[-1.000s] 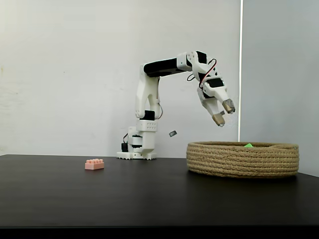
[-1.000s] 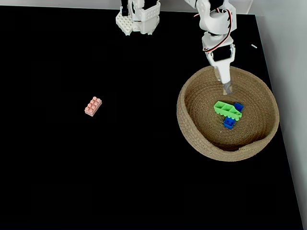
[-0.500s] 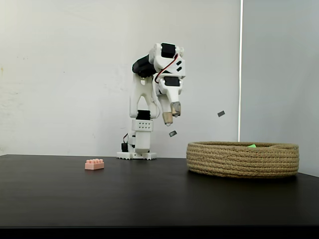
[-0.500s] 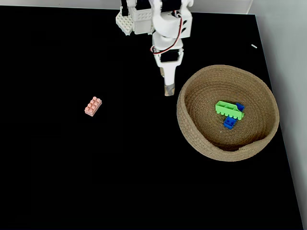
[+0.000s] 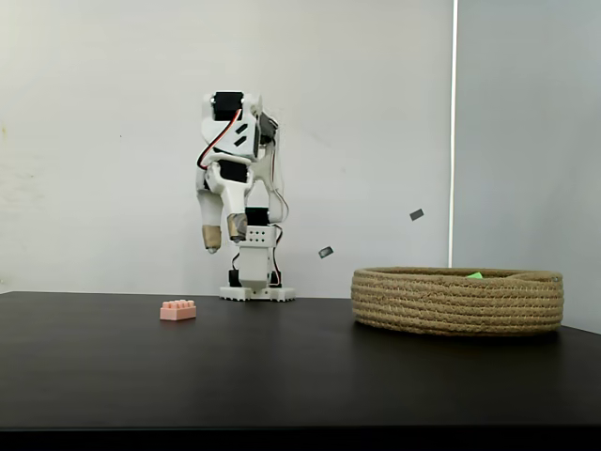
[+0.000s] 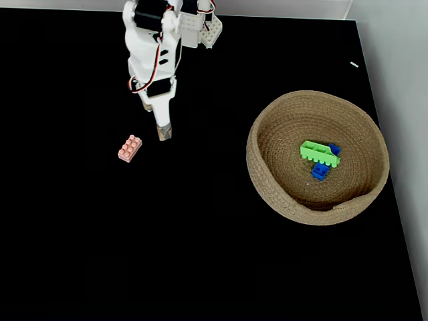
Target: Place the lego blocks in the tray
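Above the table (image 6: pixel 100 254) hangs the gripper (image 5: pixel 223 232), parted and empty; pink brick (image 6: pixel 130 148) lies near.

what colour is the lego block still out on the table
Pale pink; the pink block shows best in the fixed view from above.

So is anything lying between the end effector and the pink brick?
No. In a fixed view from above, only bare black table separates the end effector from the pink brick; the end effector hangs above the table, empty.
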You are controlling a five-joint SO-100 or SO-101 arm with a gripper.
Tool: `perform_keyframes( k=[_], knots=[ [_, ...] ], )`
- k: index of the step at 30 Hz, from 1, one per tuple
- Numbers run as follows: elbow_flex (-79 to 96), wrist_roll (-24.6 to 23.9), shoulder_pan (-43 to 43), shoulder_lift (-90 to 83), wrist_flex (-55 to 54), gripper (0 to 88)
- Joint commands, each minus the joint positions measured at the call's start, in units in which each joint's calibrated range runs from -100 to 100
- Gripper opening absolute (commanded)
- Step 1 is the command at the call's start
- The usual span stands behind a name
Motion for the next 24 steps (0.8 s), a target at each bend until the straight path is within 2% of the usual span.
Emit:
perform_keyframes(
  k=[1,7,14,24],
  knots=[
    [-8.86,5.37,5.53,4.76,-0.72,31.3],
    [-22.08,8.30,9.41,15.51,-0.97,34.2],
    [-22.81,13.53,11.71,20.07,-0.89,33.6],
    [-23.36,13.43,11.55,24.80,-1.05,32.2]
  ],
)
